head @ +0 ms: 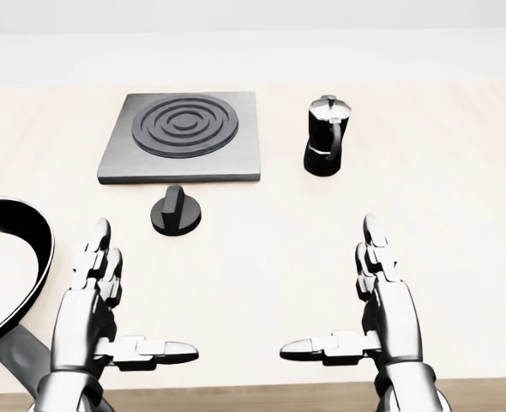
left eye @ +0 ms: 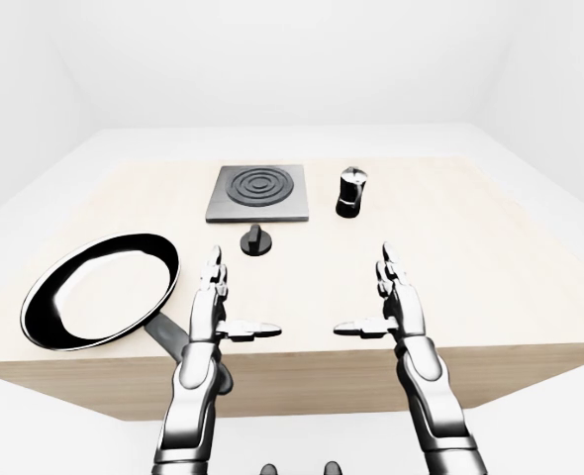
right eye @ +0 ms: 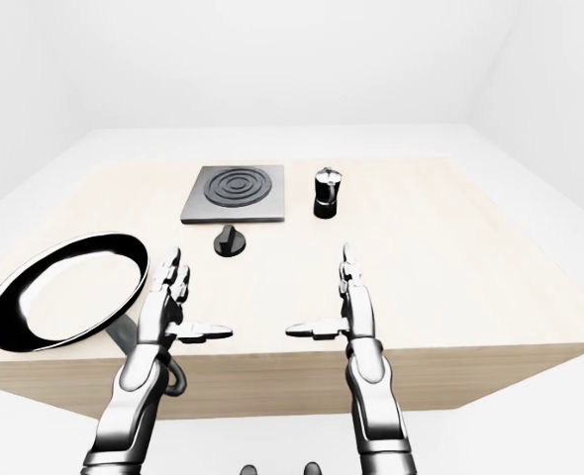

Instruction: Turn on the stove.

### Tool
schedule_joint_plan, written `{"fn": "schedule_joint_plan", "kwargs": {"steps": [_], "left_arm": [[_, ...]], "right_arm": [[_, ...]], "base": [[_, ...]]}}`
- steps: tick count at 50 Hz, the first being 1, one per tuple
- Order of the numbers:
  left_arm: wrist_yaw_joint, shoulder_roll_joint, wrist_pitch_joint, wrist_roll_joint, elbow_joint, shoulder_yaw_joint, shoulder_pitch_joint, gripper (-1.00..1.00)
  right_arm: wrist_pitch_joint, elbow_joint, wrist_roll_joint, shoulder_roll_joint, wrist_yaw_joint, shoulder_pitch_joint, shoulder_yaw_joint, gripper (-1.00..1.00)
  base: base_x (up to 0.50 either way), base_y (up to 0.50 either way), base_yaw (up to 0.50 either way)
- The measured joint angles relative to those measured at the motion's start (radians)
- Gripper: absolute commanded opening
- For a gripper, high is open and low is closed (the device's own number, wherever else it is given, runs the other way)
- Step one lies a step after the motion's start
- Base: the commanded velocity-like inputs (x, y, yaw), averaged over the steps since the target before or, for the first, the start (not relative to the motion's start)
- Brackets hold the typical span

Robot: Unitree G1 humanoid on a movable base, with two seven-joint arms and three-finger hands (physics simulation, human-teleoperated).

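A dark grey square stove plate (head: 183, 137) with ringed burner lies on the pale wooden table (head: 459, 215) in the upper middle of the head view. Just below it sits its round black knob (head: 176, 212), its ridge standing roughly upright in the picture. My left hand (head: 116, 313) hovers open at the lower left, fingers straight, thumb pointing inward, well below the knob. My right hand (head: 364, 309) mirrors it at the lower right, also open. Neither hand touches anything.
A black and silver moka pot (head: 327, 136) stands right of the stove plate. A large black frying pan (left eye: 101, 288) lies at the table's left, its handle (left eye: 178, 346) running toward my left arm. The table's near edge (left eye: 302, 371) runs under my forearms.
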Motion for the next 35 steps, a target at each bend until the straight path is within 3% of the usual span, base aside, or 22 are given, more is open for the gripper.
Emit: {"fn": "schedule_joint_plan", "kwargs": {"steps": [9, 35], "left_arm": [[-0.021, 0.007, 0.021, -0.012, -0.026, 0.017, 0.005, 1.0], [-0.035, 0.014, 0.03, -0.022, -0.02, 0.03, 0.0, 1.0]], "right_arm": [[-0.019, 0.019, -0.015, -0.008, 0.011, 0.001, -0.012, 1.0], [-0.044, 0.057, -0.032, -0.013, 0.02, -0.004, -0.018, 1.0]], "base": [[0.0, 0.0, 0.0], [0.0, 0.0, 0.0]]}}
